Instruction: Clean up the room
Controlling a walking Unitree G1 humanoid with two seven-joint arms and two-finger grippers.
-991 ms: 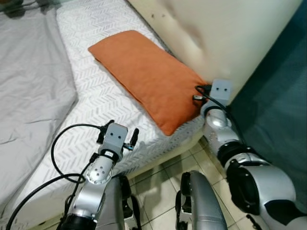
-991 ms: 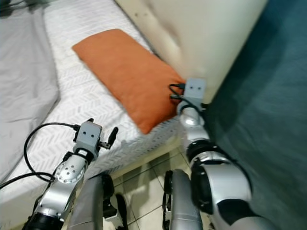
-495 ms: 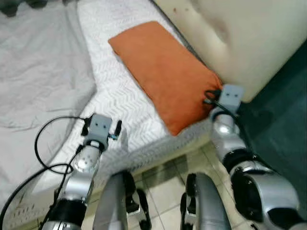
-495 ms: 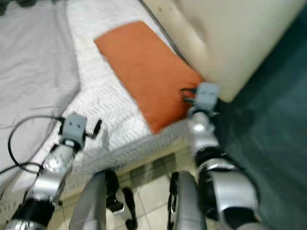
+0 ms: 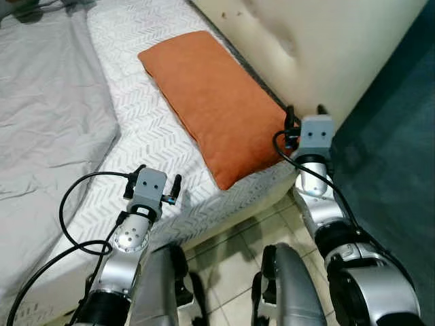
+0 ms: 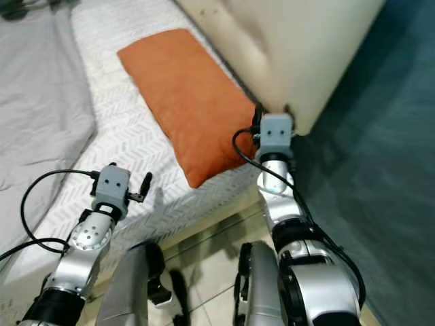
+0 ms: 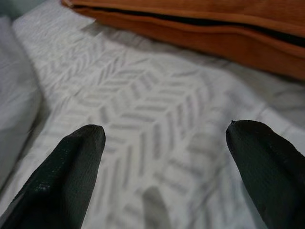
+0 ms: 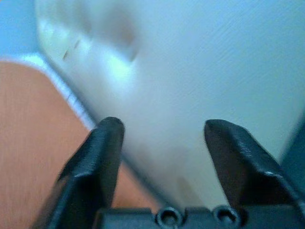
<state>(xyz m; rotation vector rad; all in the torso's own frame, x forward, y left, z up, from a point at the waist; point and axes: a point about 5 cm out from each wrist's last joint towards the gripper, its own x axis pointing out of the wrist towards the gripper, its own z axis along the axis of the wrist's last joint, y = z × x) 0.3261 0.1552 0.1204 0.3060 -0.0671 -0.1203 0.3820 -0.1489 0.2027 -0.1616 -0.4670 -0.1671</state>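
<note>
The orange pillow [image 5: 211,102] lies along the bed [image 5: 143,136] against the cream headboard [image 5: 326,47], while the left claw [image 7: 167,157] and right claw [image 8: 162,143] gape wide and empty, seemingly poised to straighten it

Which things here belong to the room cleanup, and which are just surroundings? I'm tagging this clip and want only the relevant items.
Part of the job:
- orange pillow, lying on the mattress by the headboard
- rumpled grey blanket beside it
- right gripper, open at the pillow's corner
- left gripper, open above the mattress

Just there:
- patterned mattress
- cream headboard
- tiled floor
</note>
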